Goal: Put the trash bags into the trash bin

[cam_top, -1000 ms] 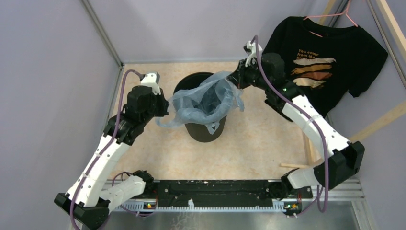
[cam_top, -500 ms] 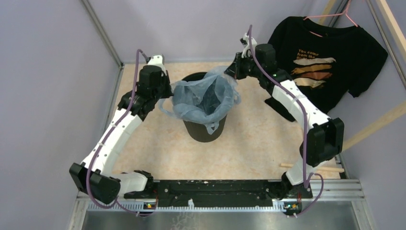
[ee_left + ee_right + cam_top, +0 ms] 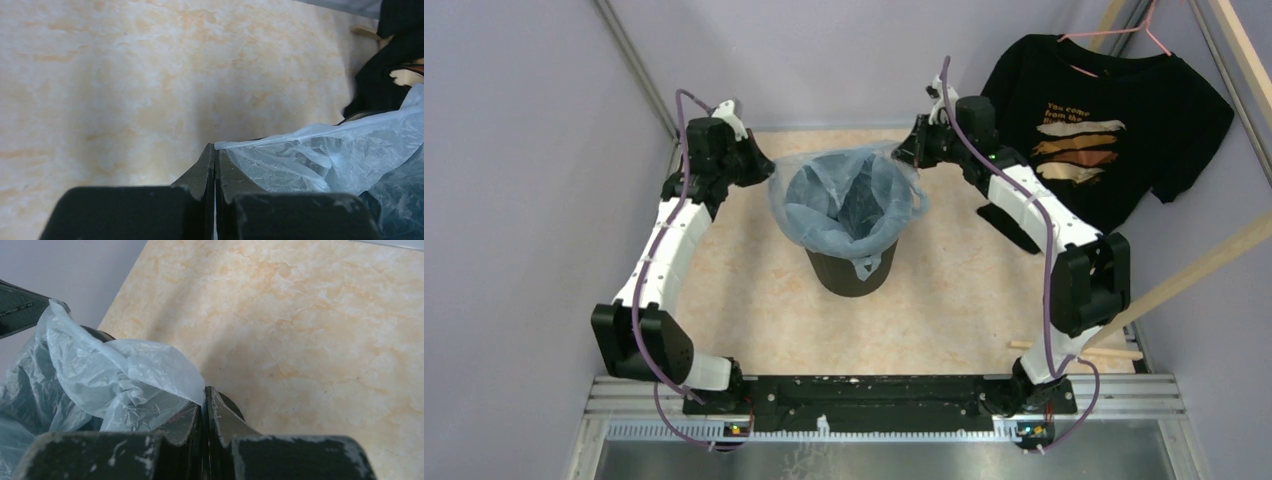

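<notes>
Top external: the trash bag (image 3: 842,195) lies spread over the trash bin (image 3: 829,274); left gripper (image 3: 766,166) at ten o'clock and right gripper (image 3: 904,156) at two o'clock each pinch its rim.

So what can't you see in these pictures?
The trash bin inside and bottom: top view, the blue trash bag draped over its rim covers them.
How much bag the left fingers pinch: left wrist view, the shut fingers hide it.
The same for the right fingers, right wrist view.
The T-shirt lettering: top view, too small to read.
</notes>
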{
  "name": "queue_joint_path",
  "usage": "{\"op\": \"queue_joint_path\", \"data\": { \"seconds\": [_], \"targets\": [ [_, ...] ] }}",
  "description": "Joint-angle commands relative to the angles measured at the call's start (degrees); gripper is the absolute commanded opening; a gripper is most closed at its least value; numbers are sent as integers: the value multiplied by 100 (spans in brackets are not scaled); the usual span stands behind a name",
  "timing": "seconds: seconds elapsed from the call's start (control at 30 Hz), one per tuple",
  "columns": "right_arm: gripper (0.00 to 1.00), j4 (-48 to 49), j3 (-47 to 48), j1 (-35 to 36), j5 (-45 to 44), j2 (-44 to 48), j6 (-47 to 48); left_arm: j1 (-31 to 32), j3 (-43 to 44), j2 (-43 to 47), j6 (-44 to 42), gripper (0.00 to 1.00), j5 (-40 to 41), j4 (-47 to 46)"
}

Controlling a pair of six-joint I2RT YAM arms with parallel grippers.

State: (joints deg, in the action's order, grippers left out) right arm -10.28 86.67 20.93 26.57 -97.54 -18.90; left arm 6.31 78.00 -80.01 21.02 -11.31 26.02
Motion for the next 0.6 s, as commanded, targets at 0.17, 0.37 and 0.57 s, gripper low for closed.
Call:
{"op": "queue_joint_path", "data": {
  "seconds": [0.17,0.37,0.57],
  "targets": [
    [11,470,-227,-112,335,110,-255,-106,-1224,-140,415,0,-849,-793],
    [11,553,-102,-130,458,-197,-477,-130,-1539,-178,344,0,-943,-645],
    [10,878,-1015,-314,259,-21,-496,-130,-1397,-85,234,0,-1004,-532]
  ]
}}
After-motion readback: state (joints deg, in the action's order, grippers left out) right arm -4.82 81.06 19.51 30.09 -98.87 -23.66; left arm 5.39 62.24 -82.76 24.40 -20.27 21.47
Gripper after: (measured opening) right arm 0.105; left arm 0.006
